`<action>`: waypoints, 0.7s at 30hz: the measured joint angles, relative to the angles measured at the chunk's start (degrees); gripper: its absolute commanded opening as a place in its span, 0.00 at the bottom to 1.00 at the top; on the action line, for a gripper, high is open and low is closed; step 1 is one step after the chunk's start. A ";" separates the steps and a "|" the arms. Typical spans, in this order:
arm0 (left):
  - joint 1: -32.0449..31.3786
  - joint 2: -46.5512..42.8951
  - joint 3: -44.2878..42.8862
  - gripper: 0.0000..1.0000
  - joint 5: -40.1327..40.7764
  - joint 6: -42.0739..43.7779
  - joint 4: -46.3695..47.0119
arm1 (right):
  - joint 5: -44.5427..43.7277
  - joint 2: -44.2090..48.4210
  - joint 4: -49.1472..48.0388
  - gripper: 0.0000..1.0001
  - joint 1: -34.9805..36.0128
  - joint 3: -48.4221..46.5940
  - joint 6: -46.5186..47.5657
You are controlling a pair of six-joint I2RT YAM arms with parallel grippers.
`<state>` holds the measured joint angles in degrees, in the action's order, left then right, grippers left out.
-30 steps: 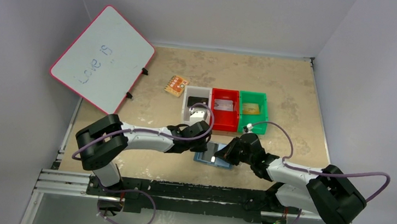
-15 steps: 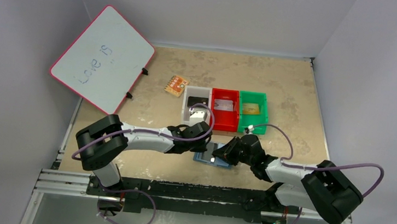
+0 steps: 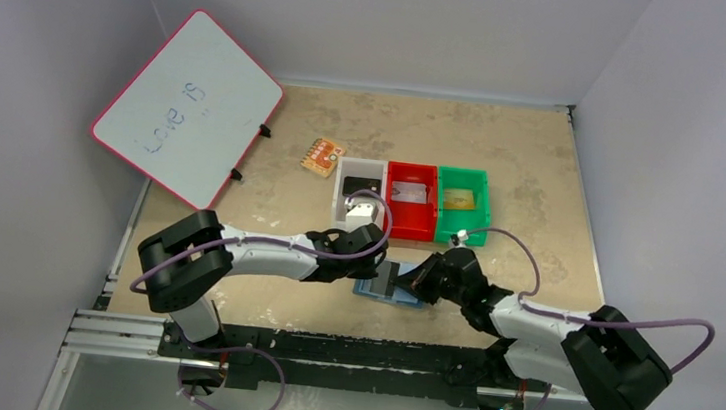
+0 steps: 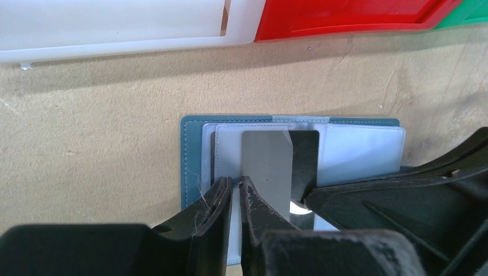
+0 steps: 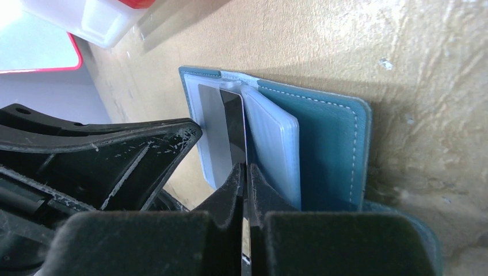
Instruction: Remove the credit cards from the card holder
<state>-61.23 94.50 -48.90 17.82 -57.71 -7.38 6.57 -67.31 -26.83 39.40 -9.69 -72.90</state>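
The blue card holder lies open on the table just in front of the bins, and it also shows in the left wrist view and the right wrist view. A silver-grey card and a black card stick out of its light inner pocket. My right gripper is shut on the edge of the black card. My left gripper is shut, with its tips down on the pocket beside the silver card.
White, red and green bins stand in a row just behind the wallet, each with a card inside. An orange patterned square lies to their left. A whiteboard leans at the back left.
My right gripper has stayed in place, and a dark card now shows over the wallet where a bright glint was. The left arm has stayed put.
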 measured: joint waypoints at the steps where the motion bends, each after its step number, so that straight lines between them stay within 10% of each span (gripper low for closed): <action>1: 0.02 -0.07 0.00 0.11 0.13 -0.02 -0.20 | -0.26 1.05 1.18 0.00 0.00 0.04 0.04; 21: -0.35 -3.58 0.02 0.27 -0.94 2.05 -4.17 | -2.49 7.13 6.36 0.06 -0.04 2.19 -0.15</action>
<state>-61.58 90.91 -48.88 16.88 -55.66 -11.55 4.08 -60.18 -20.47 39.35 -7.51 -73.06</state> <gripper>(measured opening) 0.253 0.067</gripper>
